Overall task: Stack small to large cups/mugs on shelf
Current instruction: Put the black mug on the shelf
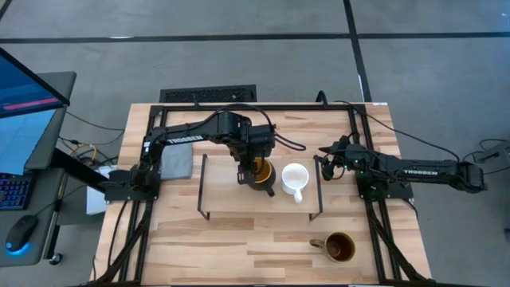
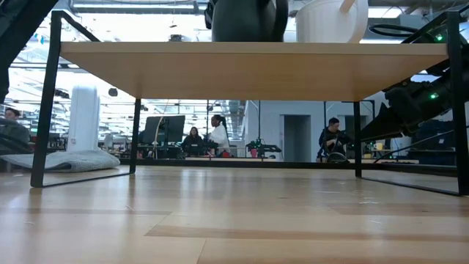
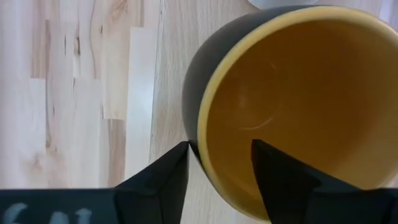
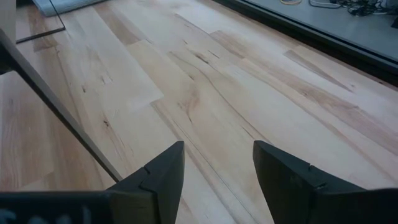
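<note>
Dark mug (image 1: 259, 172) beside white mug (image 1: 295, 178) on shelf (image 1: 223, 185), olive mug (image 1: 339, 247) on tabletop

Open-plan office lab: people (image 2: 218, 134) at desks, monitor (image 1: 24, 104), keyboard (image 1: 209, 96).

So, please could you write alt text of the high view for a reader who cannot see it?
From above, the left gripper grips the rim of the dark mug on the shelf, beside the white mug. The right gripper waits open by the shelf's end, and the olive-brown mug stands on the table.
</note>
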You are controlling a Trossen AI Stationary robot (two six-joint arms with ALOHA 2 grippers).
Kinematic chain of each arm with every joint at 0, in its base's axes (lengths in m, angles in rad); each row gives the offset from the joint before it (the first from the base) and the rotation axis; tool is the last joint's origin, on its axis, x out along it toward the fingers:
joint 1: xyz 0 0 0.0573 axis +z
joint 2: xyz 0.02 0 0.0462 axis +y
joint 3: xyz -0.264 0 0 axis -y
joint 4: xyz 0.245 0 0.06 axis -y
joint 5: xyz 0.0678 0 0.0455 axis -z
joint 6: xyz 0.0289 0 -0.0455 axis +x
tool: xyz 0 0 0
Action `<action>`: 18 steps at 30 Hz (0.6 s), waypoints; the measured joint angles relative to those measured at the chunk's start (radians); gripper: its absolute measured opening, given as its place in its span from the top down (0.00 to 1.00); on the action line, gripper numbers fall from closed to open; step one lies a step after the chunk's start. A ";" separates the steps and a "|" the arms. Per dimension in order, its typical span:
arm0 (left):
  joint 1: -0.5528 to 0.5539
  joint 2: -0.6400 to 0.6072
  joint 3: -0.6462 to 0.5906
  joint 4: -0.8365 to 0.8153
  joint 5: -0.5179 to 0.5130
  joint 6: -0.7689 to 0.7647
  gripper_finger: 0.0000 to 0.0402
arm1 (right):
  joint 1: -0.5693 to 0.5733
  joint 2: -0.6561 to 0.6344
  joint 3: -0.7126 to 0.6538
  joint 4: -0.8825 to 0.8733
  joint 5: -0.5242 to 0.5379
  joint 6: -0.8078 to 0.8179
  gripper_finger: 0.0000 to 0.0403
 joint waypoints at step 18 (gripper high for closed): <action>0.000 0.000 0.000 0.001 0.000 0.029 0.57 | 0.000 0.000 0.000 0.000 0.000 0.000 0.47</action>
